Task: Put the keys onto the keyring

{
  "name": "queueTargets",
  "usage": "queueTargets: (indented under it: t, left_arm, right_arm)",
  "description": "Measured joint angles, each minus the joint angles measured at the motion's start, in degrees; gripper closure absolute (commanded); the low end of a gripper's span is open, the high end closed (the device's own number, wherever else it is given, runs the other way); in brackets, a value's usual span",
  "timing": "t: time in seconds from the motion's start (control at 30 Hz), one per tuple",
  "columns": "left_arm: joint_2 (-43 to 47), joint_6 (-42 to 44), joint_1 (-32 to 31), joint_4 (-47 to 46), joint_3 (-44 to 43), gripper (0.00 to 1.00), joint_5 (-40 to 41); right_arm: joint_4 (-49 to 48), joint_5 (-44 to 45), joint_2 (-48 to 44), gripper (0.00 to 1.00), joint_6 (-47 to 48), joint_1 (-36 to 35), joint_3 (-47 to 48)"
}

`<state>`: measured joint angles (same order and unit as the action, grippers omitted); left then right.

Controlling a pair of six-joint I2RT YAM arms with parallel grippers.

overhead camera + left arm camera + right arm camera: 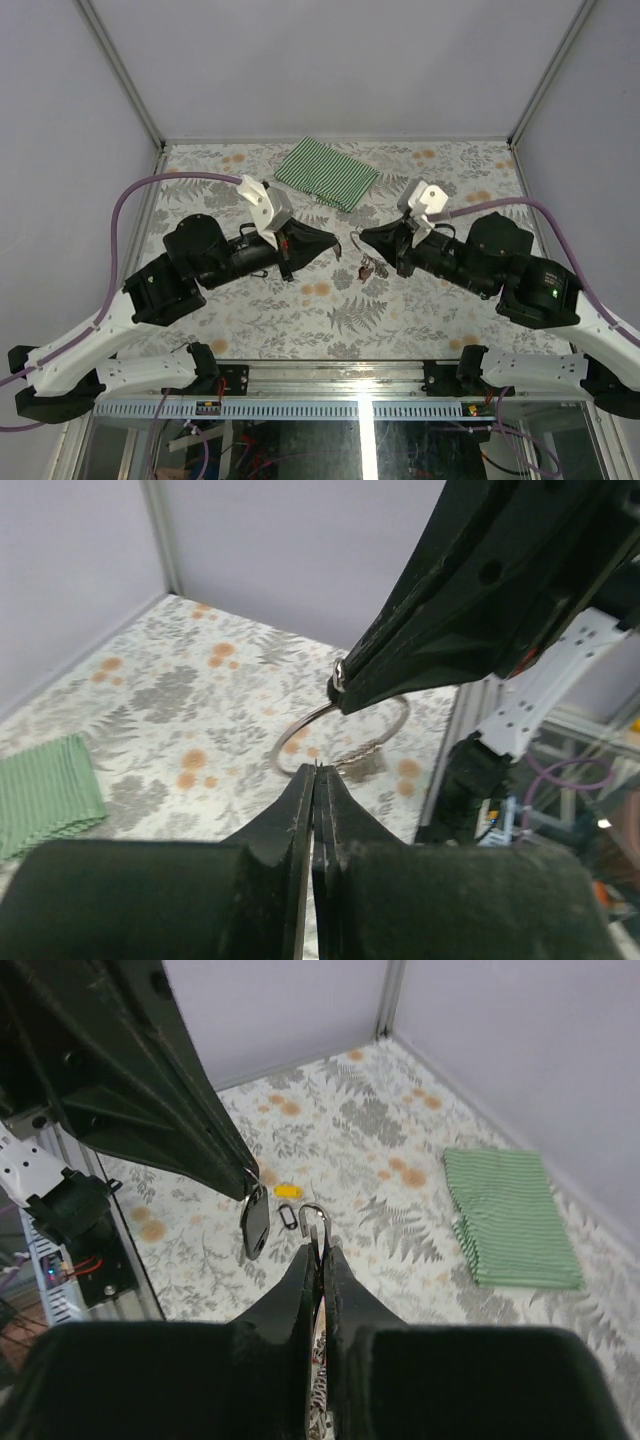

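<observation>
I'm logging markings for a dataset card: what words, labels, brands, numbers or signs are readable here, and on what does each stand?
No text can be read in any view.
black tag: no lettering visible.
yellow tag: too small to tell.
striped cloth: stripes only, no label seen.
small sticker on the rail below the table edge: too small to read.

Closed left pincer [315, 773] beneath keyring [360, 760]

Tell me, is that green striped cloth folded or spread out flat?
Folded. The green striped cloth lies as a compact rectangle, with stacked layers showing along its edge.
</observation>
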<state>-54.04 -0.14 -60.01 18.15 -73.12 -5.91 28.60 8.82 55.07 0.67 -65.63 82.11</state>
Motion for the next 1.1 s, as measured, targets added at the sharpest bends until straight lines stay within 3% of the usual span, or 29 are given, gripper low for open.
queueTargets:
  t: [0.2, 0.4, 1.1]
  left_arm:
    - [1.07, -10.80, 0.00, -8.83, 4.66, 1.00, -4.46]
    - [1.64, -18.36, 0.00, -16.50, 8.63, 1.00, -7.28]
    - [4.28, -24.26, 0.00, -22.93, 10.12, 1.00, -8.50]
  right_arm:
    - [-14.08, -4.92, -6.80, 1.00, 10.64, 0.00, -12.35]
    - [-22.12, -9.33, -7.41, 1.00, 17.86, -0.02, -14.73]
    - [-29.55, -21.62, -10.47, 1.00, 30.73, -0.02, -19.67]
